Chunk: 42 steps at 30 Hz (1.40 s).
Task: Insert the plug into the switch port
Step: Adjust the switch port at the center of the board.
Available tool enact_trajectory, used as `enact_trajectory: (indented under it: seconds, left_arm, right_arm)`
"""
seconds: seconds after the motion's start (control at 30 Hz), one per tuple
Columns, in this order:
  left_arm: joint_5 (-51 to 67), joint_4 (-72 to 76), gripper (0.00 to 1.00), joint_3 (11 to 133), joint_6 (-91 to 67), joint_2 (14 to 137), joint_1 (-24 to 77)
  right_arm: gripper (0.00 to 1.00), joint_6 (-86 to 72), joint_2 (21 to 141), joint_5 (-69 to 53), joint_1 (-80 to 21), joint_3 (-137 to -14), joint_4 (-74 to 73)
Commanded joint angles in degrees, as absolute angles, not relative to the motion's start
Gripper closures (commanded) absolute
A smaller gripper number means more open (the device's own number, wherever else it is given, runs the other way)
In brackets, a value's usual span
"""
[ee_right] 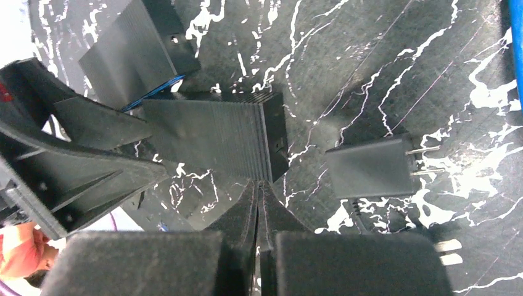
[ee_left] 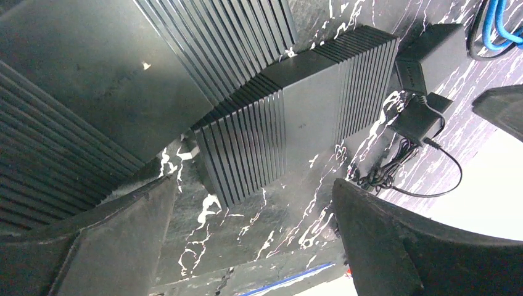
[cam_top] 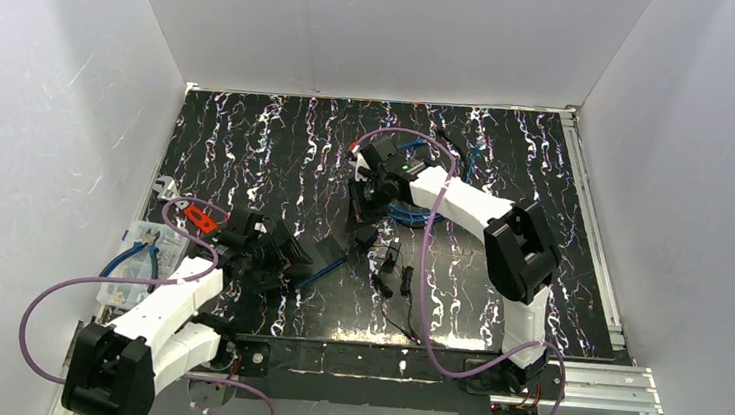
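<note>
Overhead, a clear bin (cam_top: 168, 240) at the table's (cam_top: 506, 180) left edge holds a blue-handled tool (cam_top: 138, 260). Left wrist: the left gripper (ee_left: 256, 185) is spread wide before a ribbed switch (ee_left: 296, 117). Right wrist: the right gripper (ee_right: 258, 185) is pressed together on nothing, its tips just beside a ribbed switch (ee_right: 216, 139), with a pronged adapter (ee_right: 370, 166) alongside.

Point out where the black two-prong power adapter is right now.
In the right wrist view the power adapter lies flat on the marbled table, just right of the shut right gripper and the ribbed black box, its two prongs pointing right.
</note>
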<state>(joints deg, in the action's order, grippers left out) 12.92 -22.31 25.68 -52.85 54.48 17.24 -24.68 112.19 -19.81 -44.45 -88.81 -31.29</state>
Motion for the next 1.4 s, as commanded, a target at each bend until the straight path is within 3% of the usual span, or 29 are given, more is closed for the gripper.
enact_trajectory:
  seconds: [0.0,0.73,1.37]
  left_arm:
    - [16.0,-19.0,0.02,24.6,-50.8,56.5,15.7]
    - [15.3,-16.8,0.02,28.0,-47.4,63.3,14.0]
    - [15.1,-17.4,0.02,32.4,-42.0,70.2,13.8]
  right_arm:
    - [0.99,-26.2,114.7,-19.1,-44.7,-92.0,-29.7]
    - [0.99,-27.2,121.4,-19.1,-45.5,-91.1,-27.5]
    - [0.99,-27.7,117.2,-19.0,-49.1,-80.1,-23.0]
